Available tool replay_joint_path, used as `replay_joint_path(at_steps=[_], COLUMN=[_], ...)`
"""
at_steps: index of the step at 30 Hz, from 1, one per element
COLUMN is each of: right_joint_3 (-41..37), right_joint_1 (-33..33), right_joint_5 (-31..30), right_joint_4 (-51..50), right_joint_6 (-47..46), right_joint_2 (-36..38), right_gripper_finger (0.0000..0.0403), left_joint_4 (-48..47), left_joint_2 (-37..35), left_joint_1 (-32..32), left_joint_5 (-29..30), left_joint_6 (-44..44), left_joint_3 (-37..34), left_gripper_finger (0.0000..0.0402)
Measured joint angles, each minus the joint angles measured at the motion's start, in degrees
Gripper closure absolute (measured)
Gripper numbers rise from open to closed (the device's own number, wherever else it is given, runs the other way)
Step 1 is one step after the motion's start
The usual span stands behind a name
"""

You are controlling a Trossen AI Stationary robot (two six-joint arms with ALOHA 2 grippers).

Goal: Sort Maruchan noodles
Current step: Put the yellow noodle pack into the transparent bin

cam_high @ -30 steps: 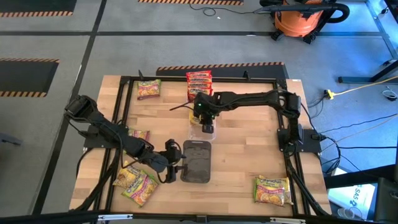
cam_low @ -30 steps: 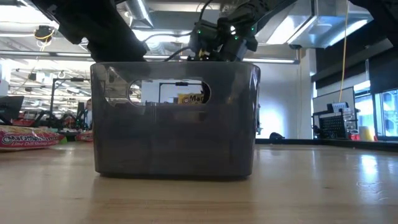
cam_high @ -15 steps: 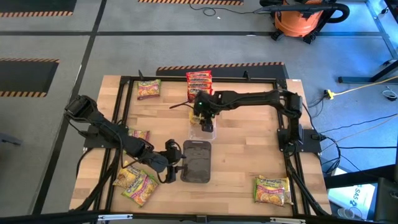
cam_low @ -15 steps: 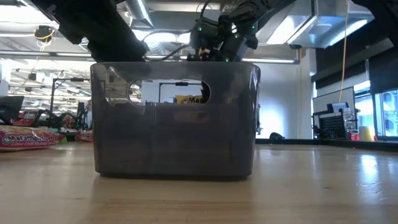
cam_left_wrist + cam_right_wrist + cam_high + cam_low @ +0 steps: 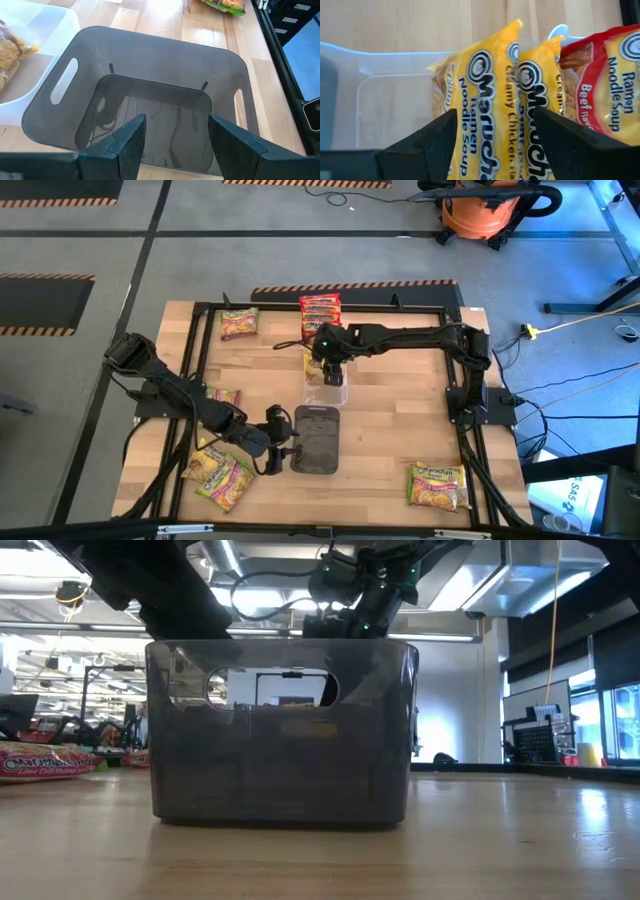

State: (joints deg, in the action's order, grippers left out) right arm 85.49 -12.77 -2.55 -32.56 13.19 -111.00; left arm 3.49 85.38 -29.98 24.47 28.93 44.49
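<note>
- My right claw (image 5: 327, 367) hangs over the far end of the clear bin (image 5: 330, 392), fingers spread wide apart and gripping nothing.
- Between my right fingers (image 5: 427, 145) I look straight down on two yellow noodle packets (image 5: 480, 95) standing on edge inside the clear bin (image 5: 385, 100), pressed side by side against its far wall.
- Just beside those two, on the far side, lies a red beef packet (image 5: 605, 85); from above it belongs to the red stack (image 5: 320, 308) at the table's back edge, just beyond my right claw.
- In the table-level view my right claw (image 5: 352, 625) shows above the rim of the dark bin (image 5: 280, 730), with green lights lit on the wrist.
- My left claw (image 5: 283, 442) waits nearer the front of the table, at the left side of the dark bin (image 5: 317, 440), fingers held wide and holding nothing.
- Through my left fingers (image 5: 131, 142) I see the dark bin (image 5: 150, 90) with bare walls and floor, and past it a corner of the clear bin (image 5: 35, 30) with a yellow packet (image 5: 12, 45) inside.
- Out to the left of my left claw lie a yellow packet and a green-and-pink one (image 5: 220, 475) in a loose pile at the front left corner.
- One more green-and-pink packet (image 5: 239, 322) lies at the back left, well apart from both claws.
- A yellow pile (image 5: 440, 485) sits at the front right corner of the wooden table (image 5: 400, 410).
</note>
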Motion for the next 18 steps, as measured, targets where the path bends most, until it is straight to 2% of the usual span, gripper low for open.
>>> replay_joint_path(at_steps=[8, 14, 18], right_joint_3=[-0.08, 3.13, 2.95], right_joint_1=[0.09, 3.02, 7.23], right_joint_5=[0.08, 0.56, 5.26], right_joint_4=[-0.24, -8.88, -15.72], right_joint_6=[0.28, -2.41, -8.53], right_joint_2=[0.15, 8.18, 14.74], right_gripper_finger=[0.015, 0.015, 0.0151], left_joint_4=[0.02, 0.04, 0.93], left_joint_2=[0.0, 0.0, 0.0], left_joint_1=[0.0, 0.17, 1.01], left_joint_5=[-0.13, 0.02, 0.25], left_joint_6=[0.0, 0.0, 0.0], left_joint_3=[0.0, 0.0, 0.0], left_gripper_finger=[0.0194, 0.0194, 0.0194])
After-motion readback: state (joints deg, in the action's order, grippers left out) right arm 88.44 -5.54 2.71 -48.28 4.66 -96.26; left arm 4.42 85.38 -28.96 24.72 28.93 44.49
